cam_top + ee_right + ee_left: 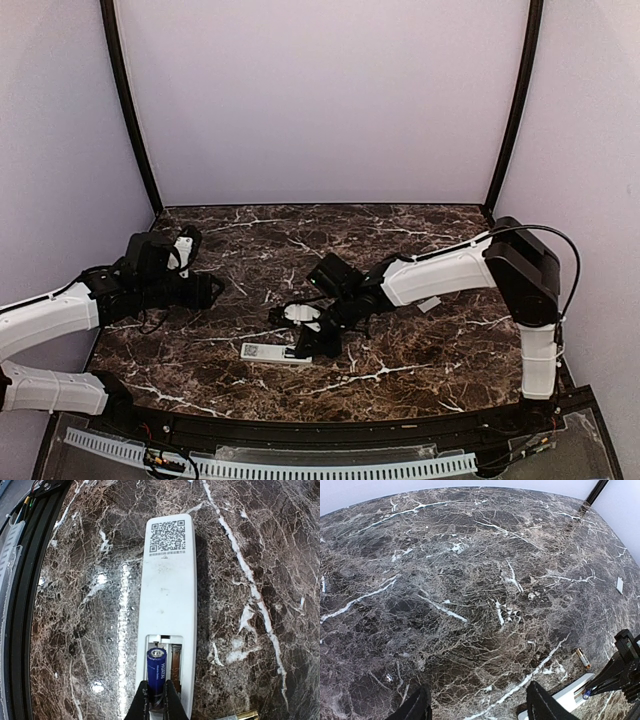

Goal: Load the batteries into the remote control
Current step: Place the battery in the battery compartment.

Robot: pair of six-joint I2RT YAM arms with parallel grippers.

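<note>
Right jaws clamp a battery [156, 672] over the open bay of the remote [167, 595] lying just ahead, left jaws apart and empty; seating it well likely means keeping it parallel to the bay, then pressing down.

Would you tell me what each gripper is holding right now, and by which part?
The right gripper pinches a blue battery by its near end, at the remote control's open compartment. The left gripper is open and holds nothing.
</note>
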